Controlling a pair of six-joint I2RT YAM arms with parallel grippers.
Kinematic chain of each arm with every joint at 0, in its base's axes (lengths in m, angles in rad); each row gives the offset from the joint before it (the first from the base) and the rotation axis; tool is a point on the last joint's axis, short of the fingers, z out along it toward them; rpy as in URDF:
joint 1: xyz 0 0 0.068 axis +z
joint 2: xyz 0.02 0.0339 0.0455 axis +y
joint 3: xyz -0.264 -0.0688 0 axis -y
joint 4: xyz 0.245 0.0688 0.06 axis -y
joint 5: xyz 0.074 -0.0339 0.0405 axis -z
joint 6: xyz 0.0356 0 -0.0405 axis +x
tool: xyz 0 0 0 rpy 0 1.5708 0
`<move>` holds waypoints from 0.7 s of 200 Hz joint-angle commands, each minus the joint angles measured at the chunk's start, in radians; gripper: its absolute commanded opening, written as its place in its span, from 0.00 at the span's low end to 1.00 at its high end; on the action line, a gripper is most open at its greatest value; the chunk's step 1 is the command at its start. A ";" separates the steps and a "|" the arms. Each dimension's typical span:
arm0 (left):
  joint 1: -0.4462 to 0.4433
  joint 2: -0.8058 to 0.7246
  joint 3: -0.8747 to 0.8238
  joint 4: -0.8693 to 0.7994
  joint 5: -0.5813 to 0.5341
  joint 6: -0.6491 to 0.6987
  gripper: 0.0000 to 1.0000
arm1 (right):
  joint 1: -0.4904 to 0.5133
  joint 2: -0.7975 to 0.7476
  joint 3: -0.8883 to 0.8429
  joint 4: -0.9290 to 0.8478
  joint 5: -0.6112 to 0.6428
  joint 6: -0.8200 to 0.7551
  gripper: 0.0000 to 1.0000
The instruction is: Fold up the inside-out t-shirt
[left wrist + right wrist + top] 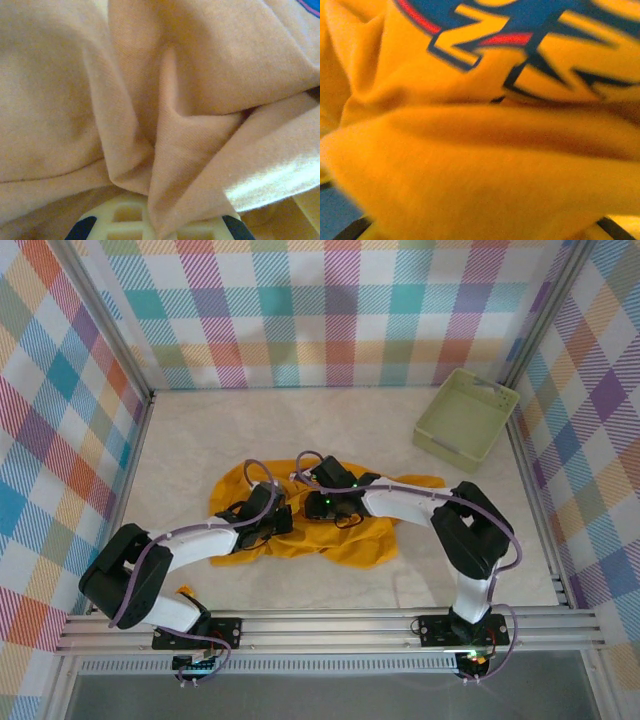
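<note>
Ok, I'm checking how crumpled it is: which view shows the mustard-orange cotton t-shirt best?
Top external: the mustard-orange cotton t-shirt shows its full outline, bunched on the table. Left wrist gives close folds; right wrist, folds and blue-red print.

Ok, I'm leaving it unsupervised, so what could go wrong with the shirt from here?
1. The left tool looks shut on several bunched folds of the t-shirt, so a pull may drag layers together rather than spreading them.
2. Both tools sit close together mid-heap; the right tool has its fingers down in the folds, so fabric could snag on it.
</note>
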 commanded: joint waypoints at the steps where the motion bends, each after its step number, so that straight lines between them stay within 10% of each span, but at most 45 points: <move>1: -0.009 -0.025 -0.021 0.023 0.018 -0.010 0.00 | -0.004 0.034 0.055 -0.011 0.052 0.036 0.38; 66: -0.029 -0.039 -0.030 0.040 0.018 -0.005 0.00 | -0.004 0.108 0.121 -0.042 0.086 0.036 0.38; 140: -0.032 -0.030 -0.025 0.039 0.003 -0.009 0.00 | 0.011 0.114 0.128 -0.066 0.114 0.009 0.17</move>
